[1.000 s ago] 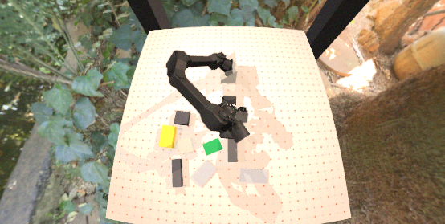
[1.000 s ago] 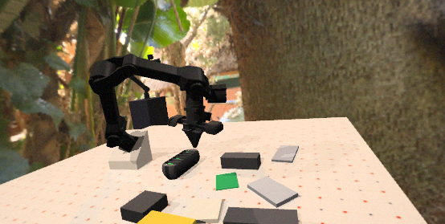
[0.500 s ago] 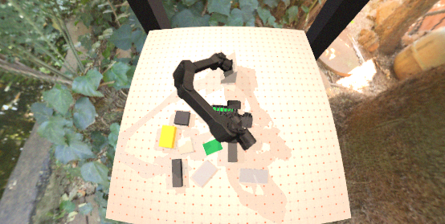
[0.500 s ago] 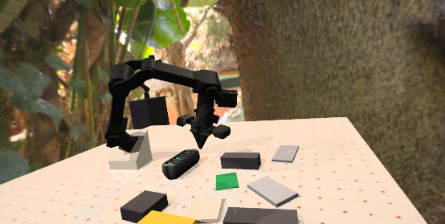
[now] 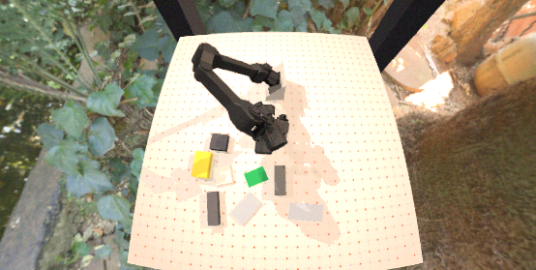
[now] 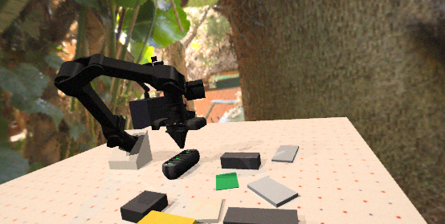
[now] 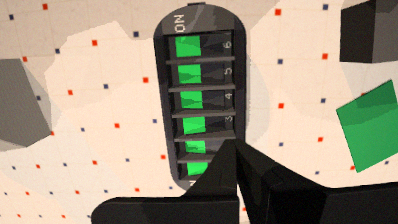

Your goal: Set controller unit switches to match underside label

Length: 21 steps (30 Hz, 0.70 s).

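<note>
Hovering above the dark grey controller unit point(image 6: 181, 164) point(image 7: 200, 100), the gripper point(image 6: 181, 146) point(image 7: 231, 146) points downward, its jaws closed together on nothing, near the numbered rocker switches.

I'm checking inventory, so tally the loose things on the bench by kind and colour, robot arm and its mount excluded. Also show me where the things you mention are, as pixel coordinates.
Dark grey six-switch controller unit point(image 6: 181, 165) point(image 7: 200, 17): 1
Dark rectangular blocks point(image 5: 280, 180) point(image 6: 241, 161) point(image 7: 357, 32): 3
Flat light grey plates point(image 5: 246, 209) point(image 6: 273, 191): 2
Yellow block point(image 5: 202, 165) point(image 6: 169, 218): 1
Flat green piece point(image 5: 255, 176) point(image 6: 227, 181) point(image 7: 370, 127): 1
Cream piece point(image 5: 223, 178) point(image 6: 202, 210): 1
Total: 9
</note>
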Available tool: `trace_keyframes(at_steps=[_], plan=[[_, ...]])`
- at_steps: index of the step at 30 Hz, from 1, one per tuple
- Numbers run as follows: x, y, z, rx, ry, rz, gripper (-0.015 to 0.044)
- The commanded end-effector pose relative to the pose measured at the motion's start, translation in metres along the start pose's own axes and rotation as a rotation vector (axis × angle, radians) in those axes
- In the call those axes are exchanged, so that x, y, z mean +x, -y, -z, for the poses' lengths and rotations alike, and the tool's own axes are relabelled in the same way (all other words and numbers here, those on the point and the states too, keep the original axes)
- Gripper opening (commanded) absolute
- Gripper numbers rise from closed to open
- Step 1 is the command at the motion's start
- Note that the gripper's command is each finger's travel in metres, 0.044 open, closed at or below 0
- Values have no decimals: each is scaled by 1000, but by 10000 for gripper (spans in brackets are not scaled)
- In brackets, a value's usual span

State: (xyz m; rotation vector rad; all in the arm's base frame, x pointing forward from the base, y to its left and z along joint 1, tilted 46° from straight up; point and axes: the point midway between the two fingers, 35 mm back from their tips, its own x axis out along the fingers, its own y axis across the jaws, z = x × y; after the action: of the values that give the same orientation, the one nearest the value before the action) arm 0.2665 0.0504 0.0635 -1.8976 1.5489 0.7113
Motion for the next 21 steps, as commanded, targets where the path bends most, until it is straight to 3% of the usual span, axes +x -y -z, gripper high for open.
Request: trace_keyframes(at_steps=[1,11,21], plan=[[2,-23,16,-8,-7,90,0],[21,-75,39,-1,-34,288,0],[21,-76,39,2,-32,291,0]])
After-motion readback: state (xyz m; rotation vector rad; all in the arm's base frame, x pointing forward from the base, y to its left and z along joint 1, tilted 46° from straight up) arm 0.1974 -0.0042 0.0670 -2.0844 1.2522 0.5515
